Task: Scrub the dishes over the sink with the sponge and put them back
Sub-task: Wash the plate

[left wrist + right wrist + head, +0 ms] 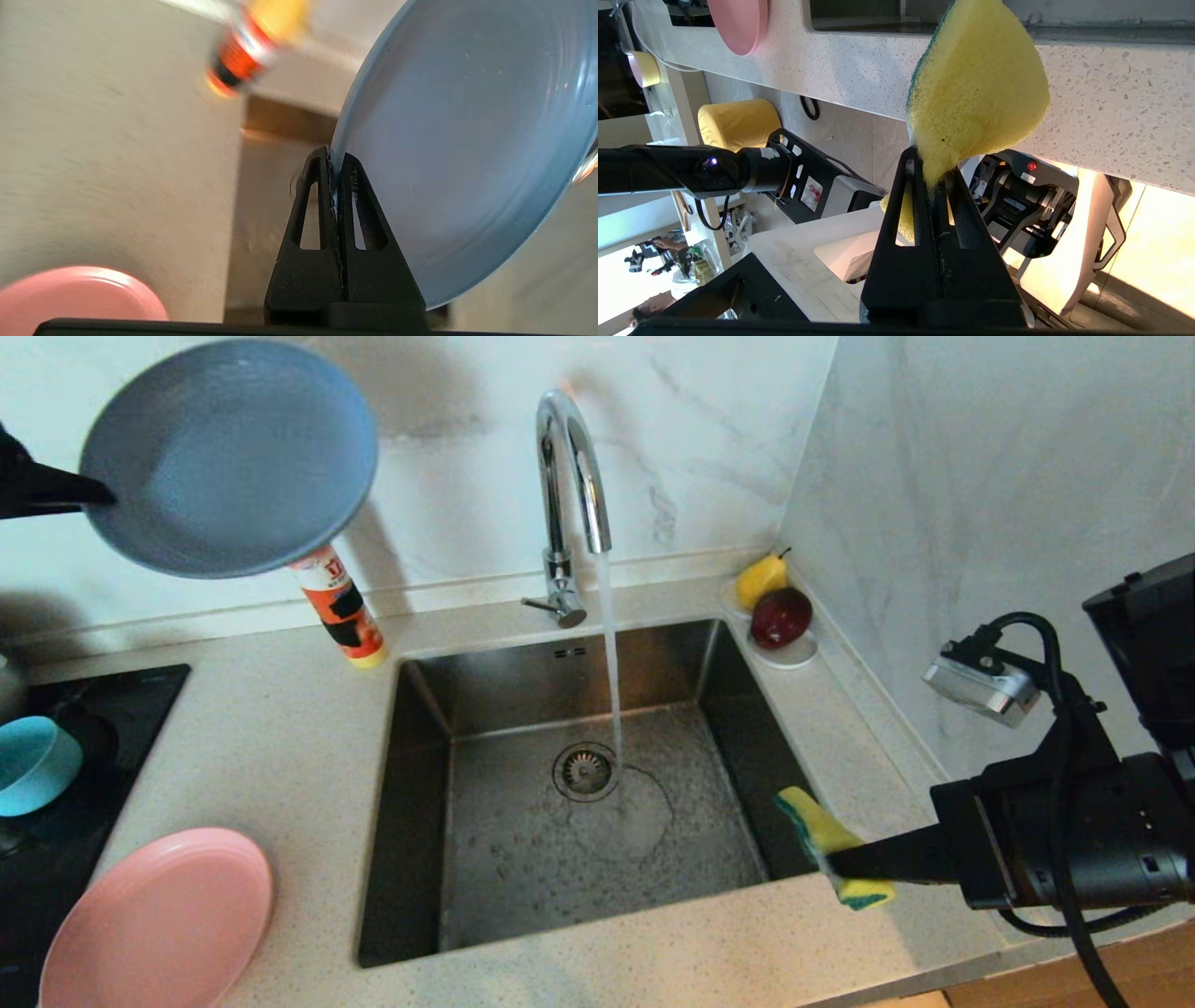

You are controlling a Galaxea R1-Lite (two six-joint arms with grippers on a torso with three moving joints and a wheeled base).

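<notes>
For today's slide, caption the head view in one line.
Left gripper lifts blue plate; right gripper holds sponge beside running sink.

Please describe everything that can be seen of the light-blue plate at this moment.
The light-blue plate is round and shallow, with a raised rim and a matte, plastic-like surface; a few small drops sit on its inner face. The left gripper is shut on its rim, one finger on each side, and holds it tilted in the air, high above the counter to the left of the sink and in front of the orange bottle. Nothing else touches it; the running water does not reach it.
</notes>
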